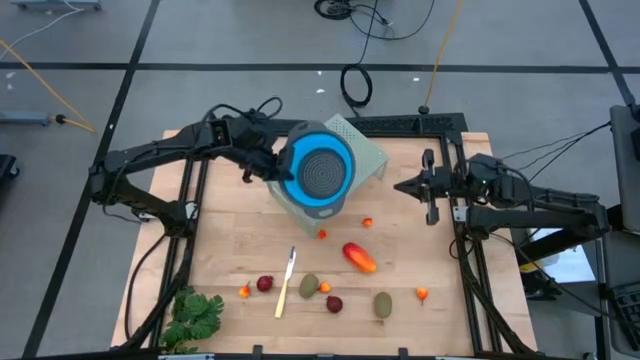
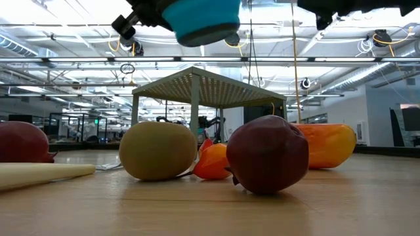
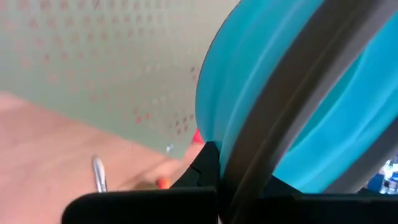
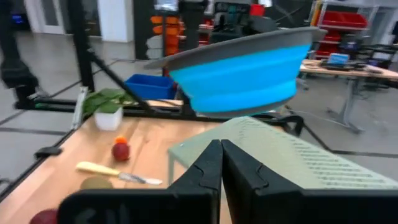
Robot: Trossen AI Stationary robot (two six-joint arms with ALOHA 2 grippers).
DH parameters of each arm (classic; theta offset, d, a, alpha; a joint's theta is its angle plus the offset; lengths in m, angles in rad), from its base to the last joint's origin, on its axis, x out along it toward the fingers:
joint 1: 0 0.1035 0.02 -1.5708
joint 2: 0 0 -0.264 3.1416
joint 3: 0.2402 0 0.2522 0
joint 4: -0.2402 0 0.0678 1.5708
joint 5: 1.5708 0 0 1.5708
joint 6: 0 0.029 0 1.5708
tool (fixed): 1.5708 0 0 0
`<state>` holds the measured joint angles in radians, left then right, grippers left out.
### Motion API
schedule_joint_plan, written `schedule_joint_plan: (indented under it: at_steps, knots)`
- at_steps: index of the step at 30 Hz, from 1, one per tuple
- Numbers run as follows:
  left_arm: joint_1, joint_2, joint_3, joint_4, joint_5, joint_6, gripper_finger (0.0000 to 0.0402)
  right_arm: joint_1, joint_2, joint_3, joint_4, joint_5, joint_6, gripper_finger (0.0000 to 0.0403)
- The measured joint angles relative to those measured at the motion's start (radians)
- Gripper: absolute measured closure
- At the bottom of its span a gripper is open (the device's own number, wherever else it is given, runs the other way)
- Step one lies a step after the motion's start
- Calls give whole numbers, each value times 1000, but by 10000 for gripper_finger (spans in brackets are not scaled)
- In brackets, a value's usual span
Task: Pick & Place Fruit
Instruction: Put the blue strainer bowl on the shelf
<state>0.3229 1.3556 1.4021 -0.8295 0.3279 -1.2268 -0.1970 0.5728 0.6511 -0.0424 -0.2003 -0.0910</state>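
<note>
1. The left gripper [image 1: 276, 165] clamps the rim of a blue bowl [image 1: 320, 172], held in the air above a pale rack [image 1: 362, 152].
2. The right gripper [image 1: 405, 186], fingers seemingly pressed together, hovers right of the rack.
3. Fruit [image 1: 358, 257] lies scattered on the table [image 1: 420, 240] nearer the front edge.

A blue colander [image 1: 320, 176] is held by the left gripper [image 1: 272, 165] above the far table [image 1: 230, 240]; fruit [image 1: 358, 257] is scattered near, the right gripper [image 1: 412, 186] parked right.
</note>
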Motion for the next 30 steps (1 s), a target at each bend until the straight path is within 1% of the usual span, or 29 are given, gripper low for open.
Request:
schedule_joint_plan:
  at_steps: [3,10,15,20,26,30]
  knots:
    - [0,0,0,-18,38,-34,401,0,-26,-30,0,-42,1,402]
    - [-17,0,0,-66,41,-66,401,0,-95,-86,0,-41,31,402]
    - [-17,1,0,-81,3,-69,401,0,-120,-89,2,-40,27,403]
    - [-17,13,0,-119,-5,-70,401,0,-121,-89,-3,-41,-6,403]
    - [-17,11,0,-126,-39,-72,401,0,-132,-89,-69,-41,-8,403]
    - [-16,11,0,-123,-42,-81,401,0,-160,-89,-77,-41,-8,403]
